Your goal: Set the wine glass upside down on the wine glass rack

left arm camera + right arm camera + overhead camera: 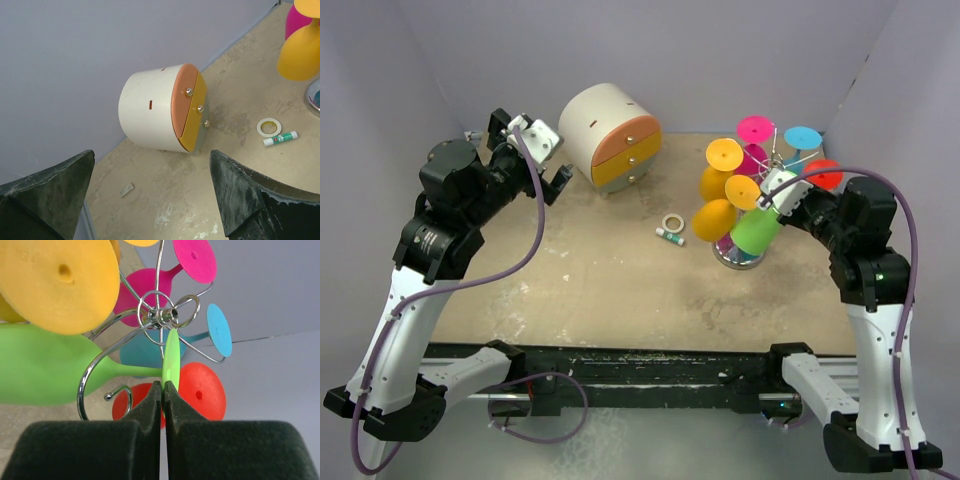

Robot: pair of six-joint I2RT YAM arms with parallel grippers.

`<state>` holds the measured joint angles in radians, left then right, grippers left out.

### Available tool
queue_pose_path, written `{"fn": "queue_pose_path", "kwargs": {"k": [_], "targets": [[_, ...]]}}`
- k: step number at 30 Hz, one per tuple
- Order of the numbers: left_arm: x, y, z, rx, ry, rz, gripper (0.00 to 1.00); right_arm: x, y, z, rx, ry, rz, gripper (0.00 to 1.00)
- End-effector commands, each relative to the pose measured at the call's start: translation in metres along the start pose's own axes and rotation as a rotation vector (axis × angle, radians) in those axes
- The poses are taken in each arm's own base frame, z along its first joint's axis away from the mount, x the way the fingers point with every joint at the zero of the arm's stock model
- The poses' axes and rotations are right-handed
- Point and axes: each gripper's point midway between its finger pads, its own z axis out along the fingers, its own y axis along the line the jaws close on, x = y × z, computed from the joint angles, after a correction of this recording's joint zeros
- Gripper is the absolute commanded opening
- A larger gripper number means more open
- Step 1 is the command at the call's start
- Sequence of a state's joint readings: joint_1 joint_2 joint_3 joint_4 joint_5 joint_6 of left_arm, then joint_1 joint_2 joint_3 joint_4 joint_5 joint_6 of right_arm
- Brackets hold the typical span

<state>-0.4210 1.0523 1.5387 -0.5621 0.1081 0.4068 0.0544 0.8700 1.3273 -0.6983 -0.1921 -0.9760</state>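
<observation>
By the tabletop's (620,290) far-left corner, the left claw (552,170) gaped wide, empty. Near the right edge, the right claw (163,385) pinched the foot of the green wine glass (45,370), whose stem ran leftward alongside a curled arm of the wine glass rack (160,315).

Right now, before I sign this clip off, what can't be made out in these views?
- Disc base of the silver chrome wire rack: top view, mostly covered by the lime-green wine glass and a yellow wine glass; left wrist view, cut by the right edge.
- Whether the green stem sits in a scroll arm: right wrist view, the chrome curl crosses it.
- Print on the small white glue stick: too small in both views.
</observation>
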Motion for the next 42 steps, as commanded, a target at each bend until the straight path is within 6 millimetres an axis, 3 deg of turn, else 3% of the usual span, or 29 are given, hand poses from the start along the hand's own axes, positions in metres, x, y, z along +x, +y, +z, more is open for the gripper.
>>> {"fn": "queue_pose_path", "kwargs": {"k": [1,20,42], "targets": [[-0.009,0.005,0.000,-0.012,-0.040,0.019,0.99,-0.021,-0.003,-0.006,-0.015,-0.086,-0.009,0.00],[-0.007,0.002,-0.001,0.000,-0.039,0.023,0.99,-0.039,-0.010,-0.020,-0.024,-0.138,-0.008,0.00],[-0.008,-0.001,-0.002,0.015,-0.044,0.033,0.99,-0.024,0.008,-0.047,-0.032,-0.077,-0.011,0.00]]}}
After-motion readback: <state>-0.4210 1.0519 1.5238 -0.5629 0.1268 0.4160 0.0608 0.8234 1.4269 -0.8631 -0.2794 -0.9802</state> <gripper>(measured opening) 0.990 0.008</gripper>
